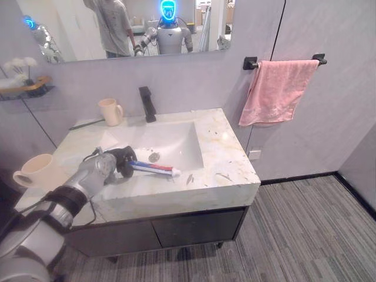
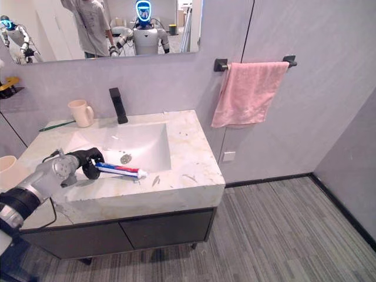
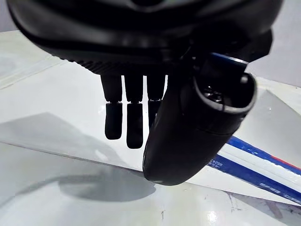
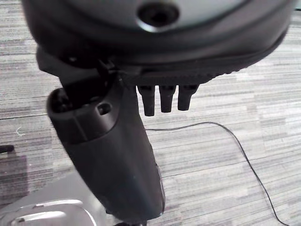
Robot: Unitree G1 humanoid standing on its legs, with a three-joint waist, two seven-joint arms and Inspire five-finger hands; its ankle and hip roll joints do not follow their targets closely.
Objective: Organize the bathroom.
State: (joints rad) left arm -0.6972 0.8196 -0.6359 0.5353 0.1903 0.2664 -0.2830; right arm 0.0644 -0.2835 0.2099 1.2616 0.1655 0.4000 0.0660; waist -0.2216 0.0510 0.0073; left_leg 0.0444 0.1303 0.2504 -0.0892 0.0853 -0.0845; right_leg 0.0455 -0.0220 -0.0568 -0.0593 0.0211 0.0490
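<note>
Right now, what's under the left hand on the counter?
The left hand sits over one end of a toothpaste tube on the counter's front edge by the sink. The tube's covered end is hidden, held in the hand's grip.

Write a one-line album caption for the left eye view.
Left robot hand at a toothpaste tube on the marble counter's front edge, pink towel hanging nearby.

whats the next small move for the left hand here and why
Probably lift the toothpaste tube with the left hand: it sits at the tube's end on the counter by the sink's front edge, fingers closed, already gripping.
</note>
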